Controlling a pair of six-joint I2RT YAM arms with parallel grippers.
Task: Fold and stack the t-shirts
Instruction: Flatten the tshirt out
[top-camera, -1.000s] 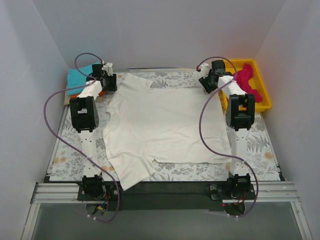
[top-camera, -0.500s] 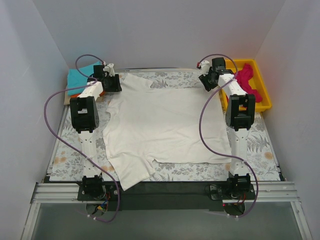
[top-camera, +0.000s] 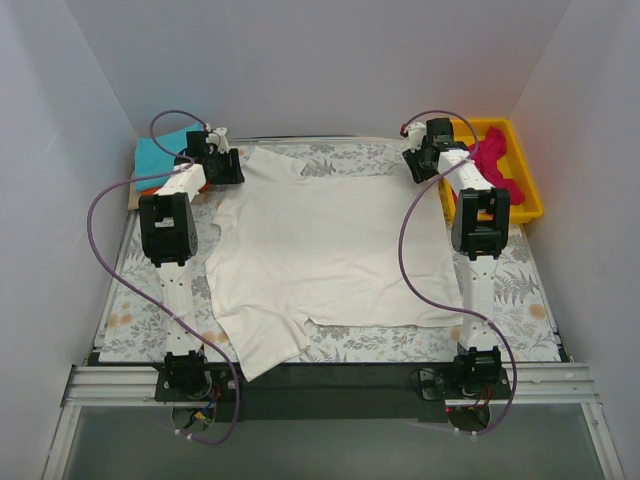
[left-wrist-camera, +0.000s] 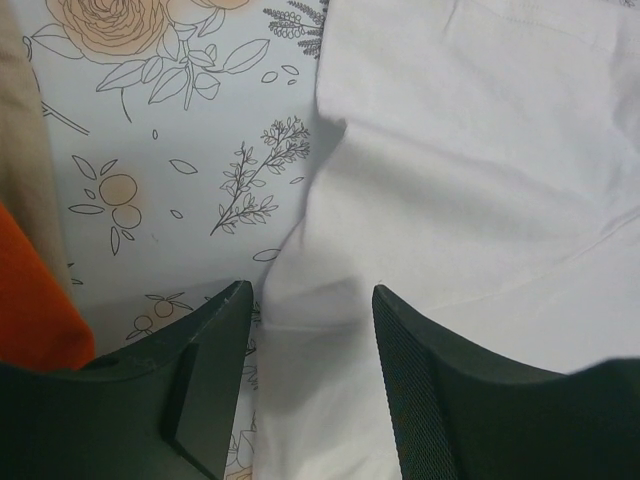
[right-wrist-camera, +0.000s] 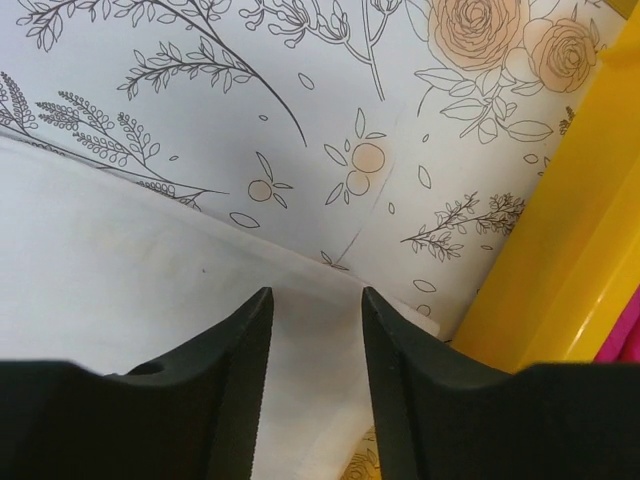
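A cream-white t-shirt (top-camera: 325, 245) lies spread flat across the floral table cloth. My left gripper (top-camera: 222, 165) is open at its far left corner; in the left wrist view (left-wrist-camera: 310, 295) the jaws straddle the shirt's edge (left-wrist-camera: 470, 180). My right gripper (top-camera: 418, 165) is open at the far right corner; in the right wrist view (right-wrist-camera: 315, 300) the jaws straddle the cloth corner (right-wrist-camera: 150, 270). A folded teal t-shirt (top-camera: 160, 152) rests on an orange t-shirt (left-wrist-camera: 30, 300) at the far left. A magenta-pink t-shirt (top-camera: 495, 160) lies in the yellow bin (top-camera: 528, 205).
The yellow bin's wall (right-wrist-camera: 560, 250) stands close to the right of my right gripper. The grey floral table cloth (top-camera: 520, 290) covers the table. White walls enclose the back and both sides. A purple cable loops off each arm.
The left gripper has shifted slightly to the right and the right one has barely moved, each at its corner of the cream-white shirt. The shirt has not moved.
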